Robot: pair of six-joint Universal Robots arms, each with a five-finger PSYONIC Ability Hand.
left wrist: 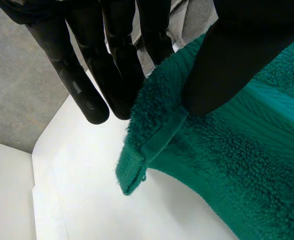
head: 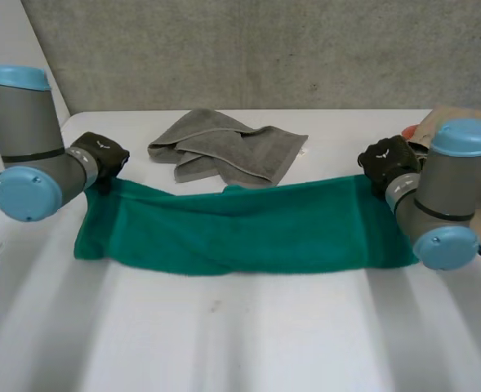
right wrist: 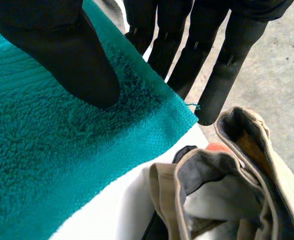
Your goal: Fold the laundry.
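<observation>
A green towel [head: 240,227] lies stretched in a long band across the white table [head: 240,335]. My left hand [head: 100,153] is at the towel's far left corner. In the left wrist view its thumb [left wrist: 236,55] and straight fingers [left wrist: 122,75] pinch the green towel [left wrist: 226,150] at that corner. My right hand [head: 387,161] is at the far right corner. In the right wrist view its thumb [right wrist: 62,55] presses the green towel [right wrist: 62,150] against the fingers [right wrist: 186,55] behind the corner.
A crumpled grey towel [head: 224,147] lies on the table just behind the green one. A heap of beige and dark clothes [right wrist: 226,195] sits close beside my right hand, at the table's far right [head: 448,118].
</observation>
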